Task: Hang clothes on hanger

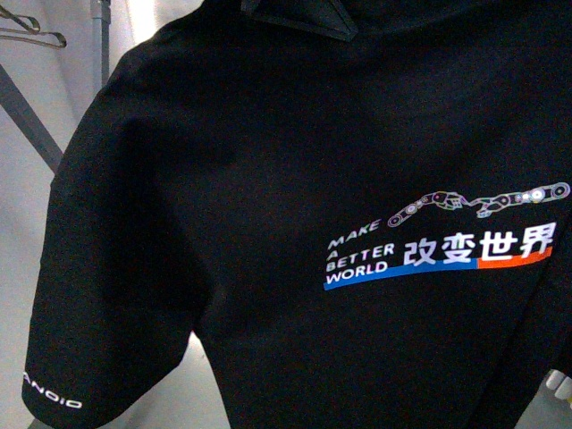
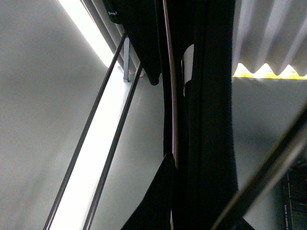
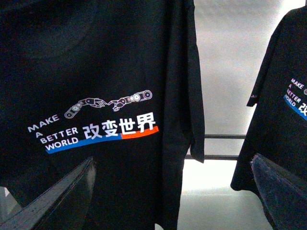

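Black T-shirt [image 1: 268, 179] blocks the front view — wire hanger [image 1: 49, 36] behind.

The right gripper [image 3: 172, 160] appears as two fingers [image 3: 53, 196] in the lower corners of the right wrist frame; each is a broad flat wedge narrowing to a blunt tip; the surfaces are dark blue-black with a dull sheen; the lower-left one has a lighter grey streak along its upper edge; the lower-right one looks bluer, faintly speckled, with a thin pale rim on top; in the left wrist frame the dark shapes are too murky to assign.
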Robot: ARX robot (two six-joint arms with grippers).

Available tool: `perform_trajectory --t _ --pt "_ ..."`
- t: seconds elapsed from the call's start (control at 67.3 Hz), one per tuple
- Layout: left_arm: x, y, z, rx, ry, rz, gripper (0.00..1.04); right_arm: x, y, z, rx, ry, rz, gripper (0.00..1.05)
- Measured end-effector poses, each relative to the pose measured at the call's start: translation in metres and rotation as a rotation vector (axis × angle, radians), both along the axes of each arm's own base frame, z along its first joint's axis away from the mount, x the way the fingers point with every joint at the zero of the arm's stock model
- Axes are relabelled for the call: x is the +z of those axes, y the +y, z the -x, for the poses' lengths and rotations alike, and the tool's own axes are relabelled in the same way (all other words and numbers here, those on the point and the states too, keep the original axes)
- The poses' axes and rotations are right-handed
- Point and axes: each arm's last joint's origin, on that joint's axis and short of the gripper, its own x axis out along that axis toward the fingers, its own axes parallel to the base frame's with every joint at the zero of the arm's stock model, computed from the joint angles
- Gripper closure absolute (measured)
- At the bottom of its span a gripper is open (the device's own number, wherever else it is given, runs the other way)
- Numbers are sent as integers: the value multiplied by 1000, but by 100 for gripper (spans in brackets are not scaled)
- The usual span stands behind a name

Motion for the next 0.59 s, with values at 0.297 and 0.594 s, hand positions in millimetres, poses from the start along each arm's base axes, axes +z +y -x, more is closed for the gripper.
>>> perform_trajectory --t 0.297,0.594 --pt "0 0 0 -1 -1 0 98 0 0 0 12 -4 -6 7" --pt "0 0 0 -2 -2 -1 98 88 -54 -13 219 -110 203 7"
